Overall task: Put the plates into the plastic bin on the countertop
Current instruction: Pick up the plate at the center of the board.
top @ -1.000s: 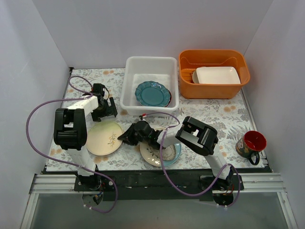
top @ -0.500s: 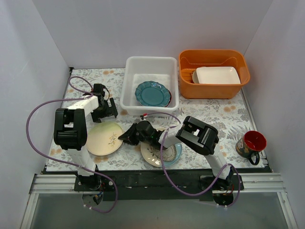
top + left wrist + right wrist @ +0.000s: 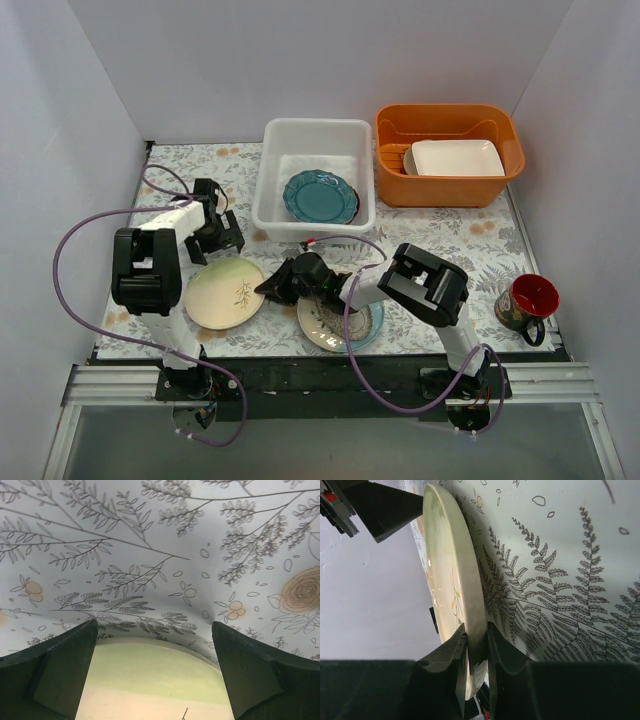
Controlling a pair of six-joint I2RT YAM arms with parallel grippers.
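While it rests on the countertop [image 3: 460,240] in front of the plastic bin's [image 3: 315,135] left corner, the cream plate [image 3: 225,293] is clamped at its right rim by the right gripper [image 3: 272,290]. Since a second ago it has been shifted slightly rightward. The right arm is stretched low and leftward over a speckled plate [image 3: 335,325] in front of the bin. The left gripper [image 3: 215,243], now spread wider, is held low beside the bin's left wall, just beyond the plate's far rim. A teal plate [image 3: 320,195] lies inside the bin.
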